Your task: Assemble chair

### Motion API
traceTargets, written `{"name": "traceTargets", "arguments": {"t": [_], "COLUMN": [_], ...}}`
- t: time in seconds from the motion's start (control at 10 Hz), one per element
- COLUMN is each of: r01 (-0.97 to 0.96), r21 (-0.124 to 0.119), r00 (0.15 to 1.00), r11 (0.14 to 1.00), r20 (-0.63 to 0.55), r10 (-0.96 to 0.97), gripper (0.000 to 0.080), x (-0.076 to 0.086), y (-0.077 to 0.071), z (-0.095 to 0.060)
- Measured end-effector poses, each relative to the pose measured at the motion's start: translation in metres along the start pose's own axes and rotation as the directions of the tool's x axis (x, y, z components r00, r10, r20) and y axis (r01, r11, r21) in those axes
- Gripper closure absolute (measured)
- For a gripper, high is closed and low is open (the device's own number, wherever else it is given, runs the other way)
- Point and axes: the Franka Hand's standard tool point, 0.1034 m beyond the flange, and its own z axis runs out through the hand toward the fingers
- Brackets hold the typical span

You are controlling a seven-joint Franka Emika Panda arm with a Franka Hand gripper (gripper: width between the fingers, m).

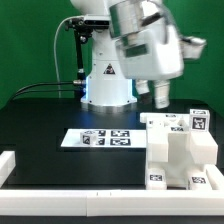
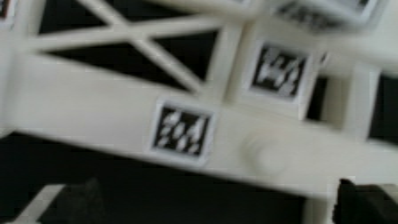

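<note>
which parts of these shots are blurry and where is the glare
Exterior view: the grey-white robot arm is smeared by motion blur, while the white blocky chair part is sharp; bright glare on the arm's white base. Wrist view: the white latticed chair piece with black tags is soft and streaked throughout.

The robot arm (image 1: pixel 140 45) is showing white, rounded shells with grey parts at the joints. Its base (image 1: pixel 107 82) is widening toward the black table like a cone, and it is carrying a small dark triangle mark on the front. Thin black cables (image 1: pixel 76 45) are running beside the base. The gripper (image 1: pixel 160 93) is showing a white finger. In the wrist view, the dark, blurred fingertips (image 2: pixel 63 203) are appearing at the edge.
</note>
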Motion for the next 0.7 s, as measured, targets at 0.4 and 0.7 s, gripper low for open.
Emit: {"name": "traceTargets", "arguments": {"t": [0.4,0.7], "r01": [-0.223,-0.184], "r21": [0.0,0.014], "r00": [0.975,0.983], "r11": [0.975,0.983], "r20": [-0.006,-0.011], "r10": [0.223,0.184], "gripper": [0.015,0.015], "x": [0.009,0.027], "y": [0.008,0.022], "z": [0.007,0.01]}}
